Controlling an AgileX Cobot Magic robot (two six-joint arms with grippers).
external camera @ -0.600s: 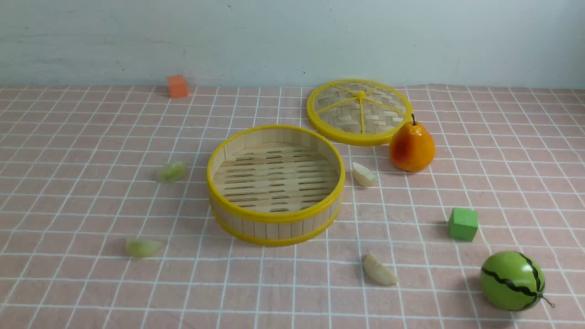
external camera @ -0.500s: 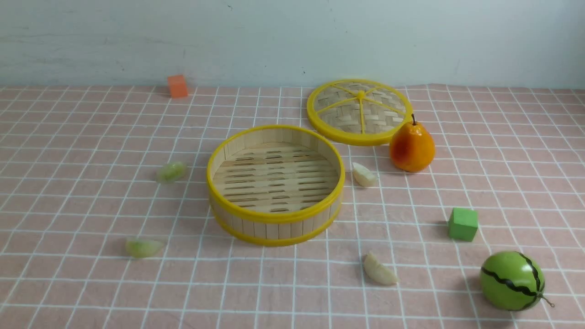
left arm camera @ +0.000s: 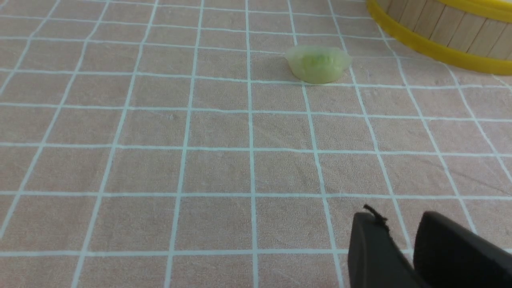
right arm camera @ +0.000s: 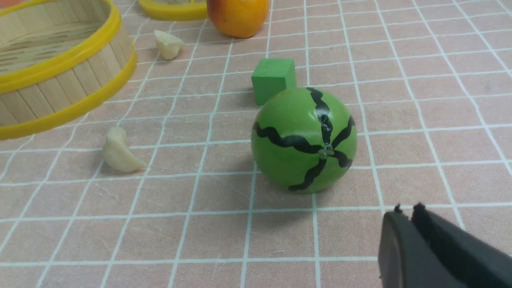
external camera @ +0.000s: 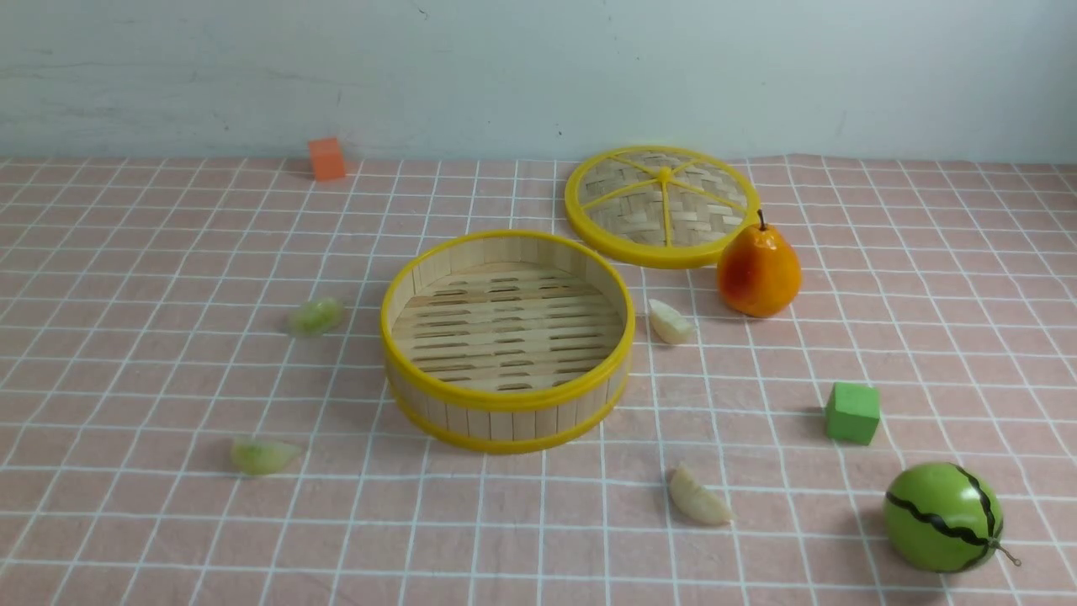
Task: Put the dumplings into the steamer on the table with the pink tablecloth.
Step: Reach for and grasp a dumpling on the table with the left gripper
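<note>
Fingers on the left arm (left arm camera: 398,224) stand partly open, the right pair (right arm camera: 408,216) barely parted, both empty. Four dumplings (external camera: 263,456) flank the steamer (external camera: 506,421); I'd open wider, straddle one's narrow width, squeeze gently, then clear the rim.

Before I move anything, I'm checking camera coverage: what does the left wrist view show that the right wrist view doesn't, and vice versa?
Left wrist only: a green dumpling.
Right wrist only: two white dumplings, the pear, green cube, melon and part of the lid.
Both: the steamer and pink cloth.
</note>
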